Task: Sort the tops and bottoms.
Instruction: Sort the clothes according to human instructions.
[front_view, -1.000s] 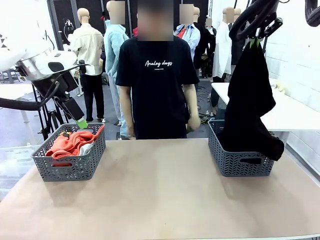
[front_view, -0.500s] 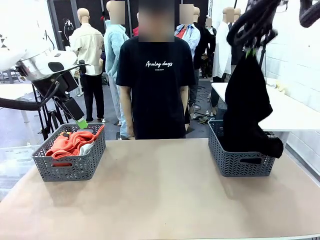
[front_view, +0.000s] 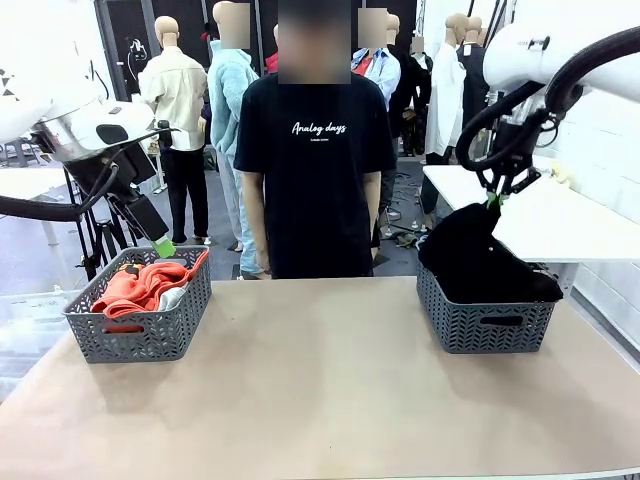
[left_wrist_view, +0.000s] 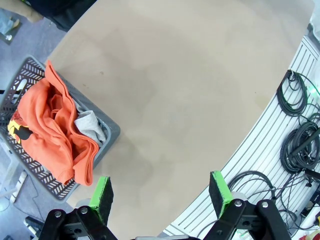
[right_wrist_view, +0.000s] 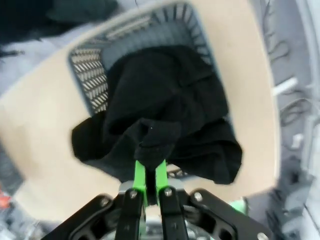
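An orange-red top (front_view: 140, 285) and a light grey top (front_view: 174, 296) lie in the left grey basket (front_view: 150, 335); the left wrist view shows the orange-red top (left_wrist_view: 52, 132) and the grey top (left_wrist_view: 91, 125) in that basket (left_wrist_view: 112, 132). My left gripper (front_view: 163, 246) hangs open just above the basket's back rim, its green pads (left_wrist_view: 102, 195) wide apart. My right gripper (front_view: 493, 200) is shut on black bottoms (front_view: 480, 262) heaped in the right basket (front_view: 485, 325). In the right wrist view the gripper (right_wrist_view: 150, 176) pinches a fold of the black cloth (right_wrist_view: 165, 115), which spills over the basket (right_wrist_view: 92, 75).
A person in a black T-shirt with white script (front_view: 315, 175) stands at the far edge of the tan table (front_view: 320, 390). Cables (left_wrist_view: 297, 125) lie on the floor beside the table. A white table (front_view: 560, 215) stands behind the right basket.
My right gripper has come down from the top of the picture with the black bottoms, which now bunch in the right basket instead of hanging long. The left arm has stayed still.
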